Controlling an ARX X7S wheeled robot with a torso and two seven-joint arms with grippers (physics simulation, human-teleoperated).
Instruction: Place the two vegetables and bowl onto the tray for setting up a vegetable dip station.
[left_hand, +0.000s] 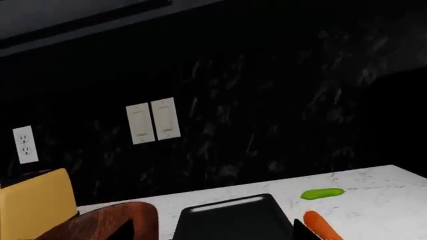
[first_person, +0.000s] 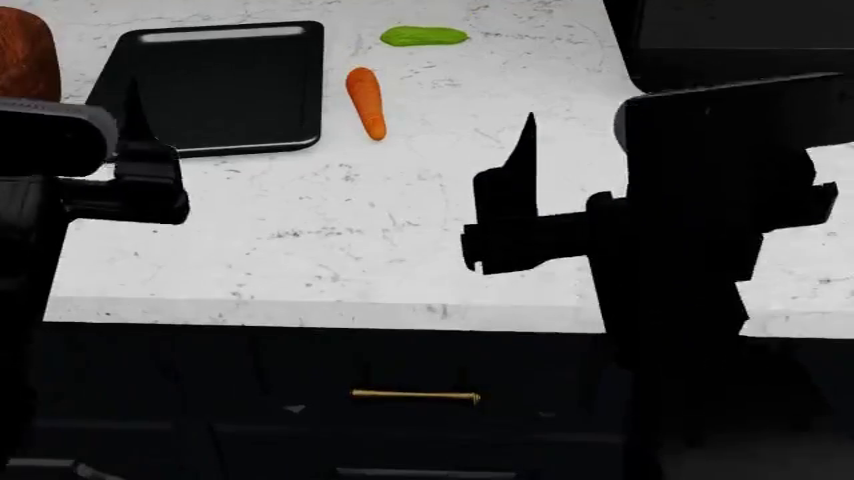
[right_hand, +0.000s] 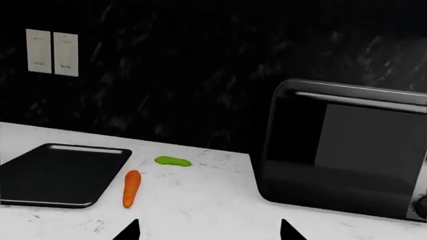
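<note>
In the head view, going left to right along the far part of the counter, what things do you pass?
wooden bowl at the left edge → black tray → carrot → cucumber → black appliance at the right.

No readable text, label, brand, number or sign shows on anything in these three views.
</note>
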